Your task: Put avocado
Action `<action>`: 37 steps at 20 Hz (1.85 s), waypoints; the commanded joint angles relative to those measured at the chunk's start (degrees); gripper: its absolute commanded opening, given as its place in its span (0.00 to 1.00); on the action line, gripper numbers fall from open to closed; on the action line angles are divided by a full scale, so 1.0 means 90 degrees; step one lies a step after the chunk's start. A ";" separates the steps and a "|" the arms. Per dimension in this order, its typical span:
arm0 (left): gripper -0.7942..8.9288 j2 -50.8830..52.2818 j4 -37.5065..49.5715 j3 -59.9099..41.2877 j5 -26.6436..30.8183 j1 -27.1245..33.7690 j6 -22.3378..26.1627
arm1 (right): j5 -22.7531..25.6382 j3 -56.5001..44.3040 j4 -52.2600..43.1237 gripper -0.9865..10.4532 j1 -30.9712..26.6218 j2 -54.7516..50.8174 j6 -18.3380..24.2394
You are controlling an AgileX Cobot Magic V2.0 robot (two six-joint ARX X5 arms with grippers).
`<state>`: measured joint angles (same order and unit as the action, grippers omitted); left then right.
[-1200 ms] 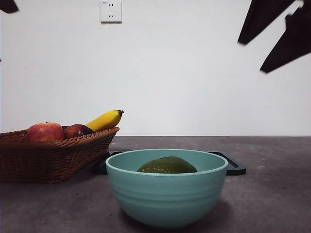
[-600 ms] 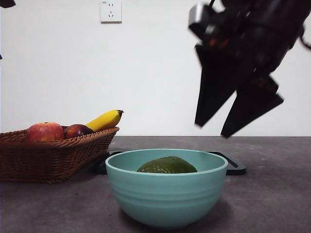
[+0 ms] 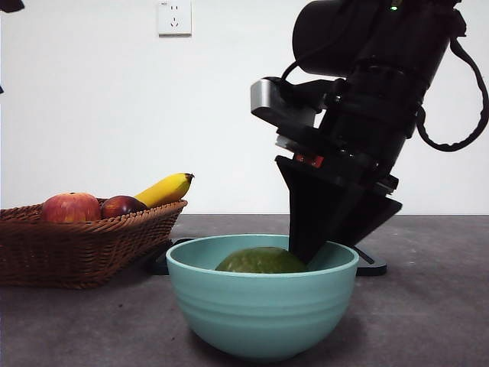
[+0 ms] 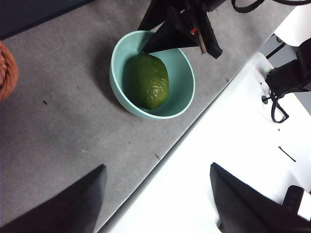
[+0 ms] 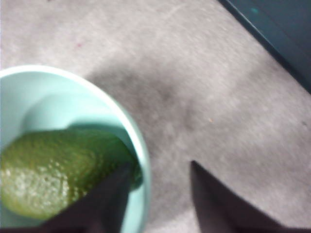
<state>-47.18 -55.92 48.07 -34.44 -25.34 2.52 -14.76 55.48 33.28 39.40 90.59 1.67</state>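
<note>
One avocado [image 3: 261, 261] is lying on its side inside a teal bowl [image 3: 262, 310] near the front of the grey worktop [image 3: 428, 313], its pebbled olive skin showing just above the rim in the front view. The right end effector [image 3: 309, 256] is reaching down at the bowl's right side, its black jaws spread apart. In the right wrist view one jaw is sitting inside the bowl [image 5: 138, 141], right at the end of the avocado [image 5: 58, 172], while the other is hanging outside the wall over bare worktop [image 5: 204, 87], so the rim is passing between them. Nothing is being pinched; whether the inner jaw is actually touching the fruit is hard to tell.

The left end effector [image 4: 158, 196] is waiting high and well apart from the bowl, its jaws also spread wide and holding nothing. From that wrist view the avocado [image 4: 147, 80] is resting toward one side of the bowl [image 4: 187, 104], with the right end effector [image 4: 177, 31] dipping over the far rim.

A wicker basket [image 3: 84, 248] is standing to the left of the bowl in the front view, carrying a red apple [image 3: 71, 207], a dark red-brown fruit [image 3: 122, 206] and a banana [image 3: 166, 189] poking over its edge. A flat black tray [image 3: 367, 261] is lying behind the bowl, and a wall socket [image 3: 174, 17] is showing above.
</note>
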 commanded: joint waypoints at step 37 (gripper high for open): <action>0.43 -0.0034 0.0070 0.0044 -0.0034 -0.0019 0.0143 | 0.0102 0.5039 0.1377 0.09 -0.1668 0.3417 -0.0085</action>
<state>-47.18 -55.70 48.07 -34.46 -25.34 2.74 -13.50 99.39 46.02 24.18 120.16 0.25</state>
